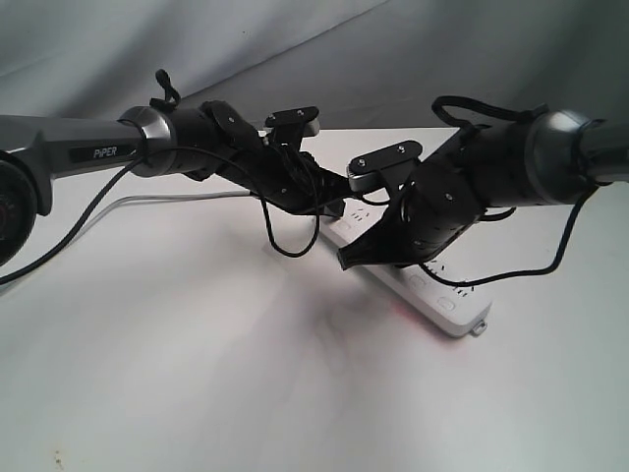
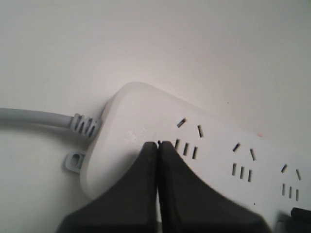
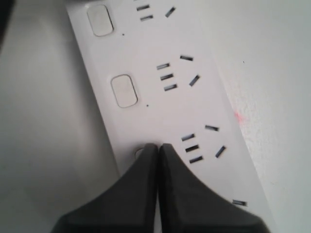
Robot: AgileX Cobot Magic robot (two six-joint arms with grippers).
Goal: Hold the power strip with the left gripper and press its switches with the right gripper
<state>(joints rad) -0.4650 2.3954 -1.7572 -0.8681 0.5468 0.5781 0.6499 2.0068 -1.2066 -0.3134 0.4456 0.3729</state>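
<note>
The white power strip [image 1: 454, 313] lies slanted on the white table, its grey cord [image 1: 172, 197] running off to the left. My left gripper [image 1: 334, 208] is shut, its tips [image 2: 158, 144] set down on the strip's top [image 2: 141, 114] at the cord end, next to the first socket; the cord [image 2: 34, 117] and a small tab [image 2: 74, 161] show beside it. My right gripper [image 1: 346, 262] is shut too, and its tips [image 3: 158, 146] rest on one switch [image 3: 139, 153], which is mostly hidden. Two more switches [image 3: 124, 91] [image 3: 99, 20] lie uncovered further along the strip [image 3: 146, 48].
The white table [image 1: 197, 354] stretches open in front of the strip, with a grey cloth backdrop [image 1: 295, 49] behind. Black cables [image 1: 285, 241] loop down from the left wrist near the strip. A faint red glow [image 1: 399, 311] shows on the table by the strip's near edge.
</note>
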